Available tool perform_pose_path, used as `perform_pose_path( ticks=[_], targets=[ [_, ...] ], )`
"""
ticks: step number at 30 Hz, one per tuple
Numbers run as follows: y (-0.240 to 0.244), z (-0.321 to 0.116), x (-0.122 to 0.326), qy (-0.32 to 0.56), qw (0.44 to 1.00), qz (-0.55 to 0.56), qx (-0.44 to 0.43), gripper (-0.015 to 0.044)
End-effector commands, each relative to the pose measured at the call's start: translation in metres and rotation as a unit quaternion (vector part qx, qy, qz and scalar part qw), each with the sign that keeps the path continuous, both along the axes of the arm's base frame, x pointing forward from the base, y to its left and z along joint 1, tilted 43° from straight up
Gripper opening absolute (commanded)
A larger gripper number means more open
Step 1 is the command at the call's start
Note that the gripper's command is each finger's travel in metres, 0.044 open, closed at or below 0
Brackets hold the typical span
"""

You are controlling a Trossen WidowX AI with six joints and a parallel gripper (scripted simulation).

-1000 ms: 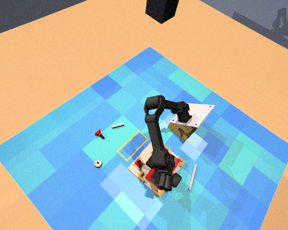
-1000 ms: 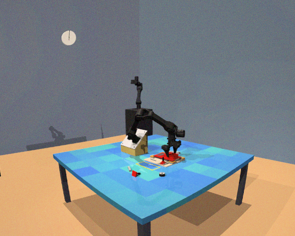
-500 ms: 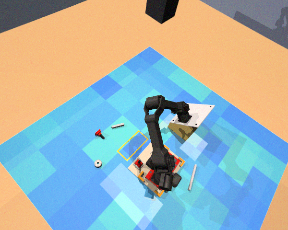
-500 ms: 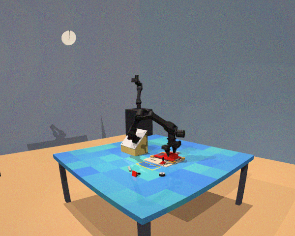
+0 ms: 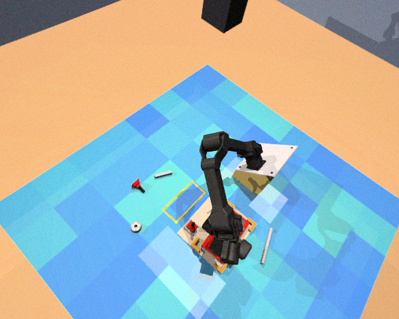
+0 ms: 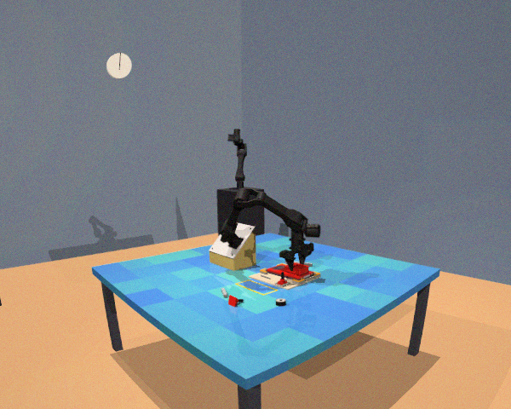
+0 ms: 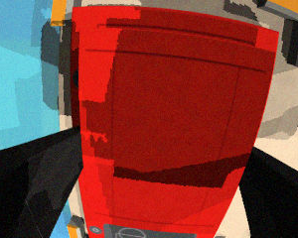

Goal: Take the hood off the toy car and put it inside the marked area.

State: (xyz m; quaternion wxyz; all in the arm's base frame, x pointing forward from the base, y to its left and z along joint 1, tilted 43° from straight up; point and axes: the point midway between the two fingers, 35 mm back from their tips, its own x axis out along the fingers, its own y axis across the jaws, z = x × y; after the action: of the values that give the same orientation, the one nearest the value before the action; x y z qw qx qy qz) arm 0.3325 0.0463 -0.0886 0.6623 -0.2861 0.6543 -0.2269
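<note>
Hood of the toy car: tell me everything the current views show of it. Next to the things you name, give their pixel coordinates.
The hood (image 5: 208,241) (image 6: 301,269) (image 7: 174,109) is a glossy-looking red panel, likely plastic, with shallow grooves across one end and fainter lines lengthwise. It looks roughly flat, over the cream board (image 5: 199,214) (image 6: 264,277) (image 7: 283,99), outside the yellow outline (image 5: 169,216) (image 6: 258,290). The gripper (image 6: 296,265) (image 7: 164,149) is closed on its two long sides. Shadow darkens much of it.

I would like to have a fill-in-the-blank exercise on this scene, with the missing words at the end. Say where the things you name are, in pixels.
1. The hand (image 5: 225,242) (image 6: 296,265) (image 7: 167,149) is shut on the ____ hood (image 5: 206,241) (image 6: 301,270) (image 7: 174,109).
2. A ____ line borders the marked area (image 5: 188,202) (image 6: 256,286).
3. The small ring (image 5: 132,227) (image 6: 280,304) lies ____ that area.
4. The arm stands on a sloping ____ plate (image 5: 284,152) (image 6: 221,250).

Missing words: red; yellow; outside; white.
</note>
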Motion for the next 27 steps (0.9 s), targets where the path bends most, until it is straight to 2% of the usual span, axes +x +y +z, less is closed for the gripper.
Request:
perform_pose_path(
  ticks=[1,27],
  targets=[
    [0.003,0.002,0.0,-0.002,1.0,-0.001,0.002,0.0],
    [0.015,0.015,-0.001,-0.001,1.0,-0.001,0.002,0.0]
  ],
)
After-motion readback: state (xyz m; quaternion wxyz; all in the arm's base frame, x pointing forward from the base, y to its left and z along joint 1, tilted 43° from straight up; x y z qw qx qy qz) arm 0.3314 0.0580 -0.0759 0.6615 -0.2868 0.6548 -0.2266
